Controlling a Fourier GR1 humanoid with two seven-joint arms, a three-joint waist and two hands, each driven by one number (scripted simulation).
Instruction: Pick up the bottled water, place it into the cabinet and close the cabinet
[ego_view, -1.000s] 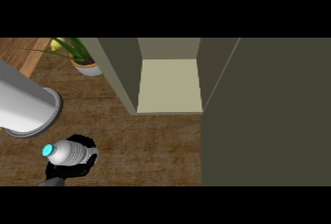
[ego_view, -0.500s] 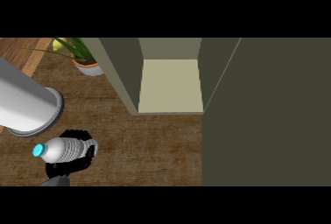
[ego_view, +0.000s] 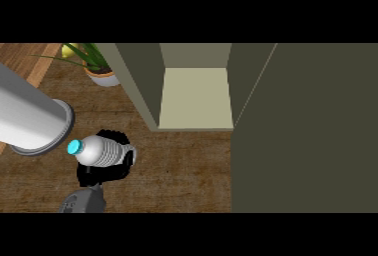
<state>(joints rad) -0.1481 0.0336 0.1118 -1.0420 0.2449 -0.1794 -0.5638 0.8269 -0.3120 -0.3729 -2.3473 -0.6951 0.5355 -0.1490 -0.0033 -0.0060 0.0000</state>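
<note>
Left of the open cabinet (ego_view: 193, 97), low over the wooden counter (ego_view: 177, 170): left hand (ego_view: 103, 170) curled round the bottled water (ego_view: 100, 150), cyan cap pointing left, beside a grey cylinder (ego_view: 29, 120).

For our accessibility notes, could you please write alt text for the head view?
A black robot hand grips a water bottle above a wooden counter, left of an open cabinet; a potted plant stands behind.

Kitchen: wood counter (ego_view: 177, 165), cabinet (ego_view: 196, 95).
</note>
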